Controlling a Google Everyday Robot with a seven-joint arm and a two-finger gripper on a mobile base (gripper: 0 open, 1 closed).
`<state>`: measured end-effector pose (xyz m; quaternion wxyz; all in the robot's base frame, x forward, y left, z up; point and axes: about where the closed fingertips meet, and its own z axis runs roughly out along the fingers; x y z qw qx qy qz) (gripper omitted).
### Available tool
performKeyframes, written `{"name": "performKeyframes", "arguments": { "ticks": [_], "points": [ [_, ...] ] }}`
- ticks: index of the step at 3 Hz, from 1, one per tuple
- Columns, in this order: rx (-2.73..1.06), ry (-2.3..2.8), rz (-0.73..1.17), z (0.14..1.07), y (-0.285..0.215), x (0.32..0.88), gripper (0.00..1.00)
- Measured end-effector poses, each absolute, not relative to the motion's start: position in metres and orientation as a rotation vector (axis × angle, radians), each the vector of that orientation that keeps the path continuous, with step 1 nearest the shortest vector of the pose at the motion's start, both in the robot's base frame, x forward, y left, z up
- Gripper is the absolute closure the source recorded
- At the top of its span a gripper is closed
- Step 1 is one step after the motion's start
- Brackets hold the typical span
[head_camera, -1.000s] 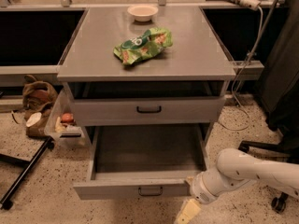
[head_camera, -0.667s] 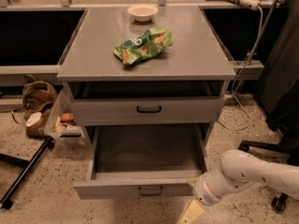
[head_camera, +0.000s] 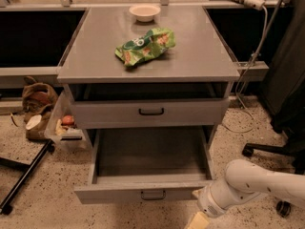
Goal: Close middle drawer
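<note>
The middle drawer (head_camera: 143, 192) is pulled far out of the grey cabinet. Its long plain grey tray is empty, and its low front panel has a small dark bar handle (head_camera: 153, 194) at the centre. My white arm (head_camera: 252, 185) comes in from the right along the floor. My gripper (head_camera: 197, 221) hangs at the bottom edge of the view, just below and to the right of the drawer's front right corner, and is partly cut off. It holds nothing that I can see.
The taller-fronted drawer (head_camera: 150, 112) above stands slightly open. A green snack bag (head_camera: 145, 46) and a white bowl (head_camera: 144, 12) sit on the cabinet top (head_camera: 95, 61). A bag and bin of clutter (head_camera: 45, 116) lie on the floor at left, and a chair base (head_camera: 267, 151) at right.
My arm and gripper have shifted a little to the right and down beside the drawer's front right corner. The drawer stands as far out as before.
</note>
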<state>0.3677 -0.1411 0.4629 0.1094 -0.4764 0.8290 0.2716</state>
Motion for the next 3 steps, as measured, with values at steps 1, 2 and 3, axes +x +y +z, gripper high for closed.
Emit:
{"name": "performKeyframes", "arguments": {
  "ticks": [1,2,3],
  "points": [
    [-1.449,2.441,0.878,0.426,-0.126,0.373,0.0],
    [-1.492,2.428,0.922,0.402,-0.113,0.391,0.0],
    [-1.546,2.405,0.919,0.392,-0.096,0.408,0.0]
  ]
}}
